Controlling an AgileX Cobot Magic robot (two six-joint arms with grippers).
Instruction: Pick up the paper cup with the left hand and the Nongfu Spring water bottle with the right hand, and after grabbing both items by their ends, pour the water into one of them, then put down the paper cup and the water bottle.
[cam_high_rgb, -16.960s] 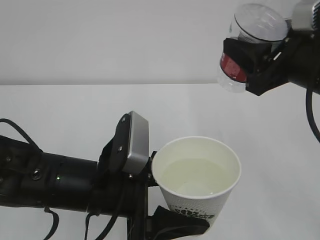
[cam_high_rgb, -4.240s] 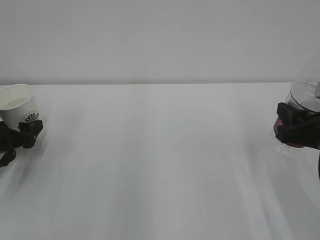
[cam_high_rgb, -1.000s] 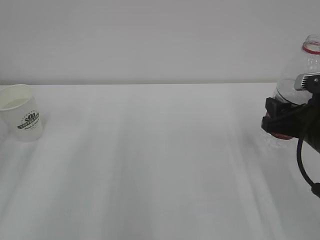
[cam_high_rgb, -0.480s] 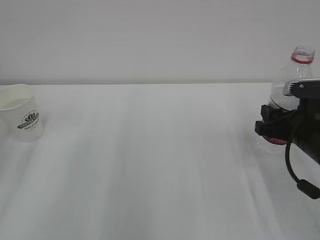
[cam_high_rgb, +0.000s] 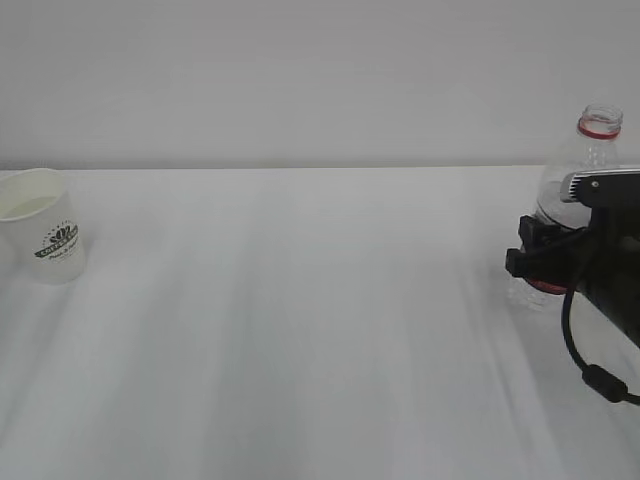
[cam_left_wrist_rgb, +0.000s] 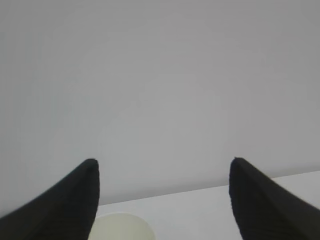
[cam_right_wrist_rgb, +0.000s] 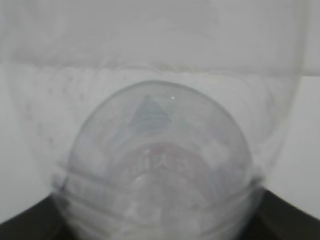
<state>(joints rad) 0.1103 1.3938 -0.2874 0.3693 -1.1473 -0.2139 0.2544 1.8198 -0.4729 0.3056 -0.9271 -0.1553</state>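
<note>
Bottle is more upright than half a second ago and sits lower; cup hasn't shifted.

Nongfu Spring water bottle (cam_high_rgb: 588, 170) stands at 3 o'clock of the exterior view, neck up, red ring at the top, no cap, base at or near the bench (cam_high_rgb: 320, 330) — contact not clear. Right hand (cam_high_rgb: 548, 262) is clamped around its lower body at the red label, jaws part-way closed on the bottle wall. Right wrist view is filled by the clear ribbed bottle (cam_right_wrist_rgb: 157, 165), black fingers (cam_right_wrist_rgb: 30, 222) showing at both bottom corners, pressed to its sides.

Paper cup (cam_high_rgb: 42, 240) stands upright on the bench at 9 o'clock, logo facing the camera, pale liquid visible inside near the rim. Nothing touches it.

Left hand (cam_left_wrist_rgb: 162, 200) is not visible in the exterior view. Left wrist view shows its two black fingertips (cam_left_wrist_rgb: 75, 200) spread wide, nothing between them; cup rim (cam_left_wrist_rgb: 122, 226) sits at 6 o'clock, just beside the left fingertip, below the jaws, not gripped. Jaws wide open and empty.
</note>
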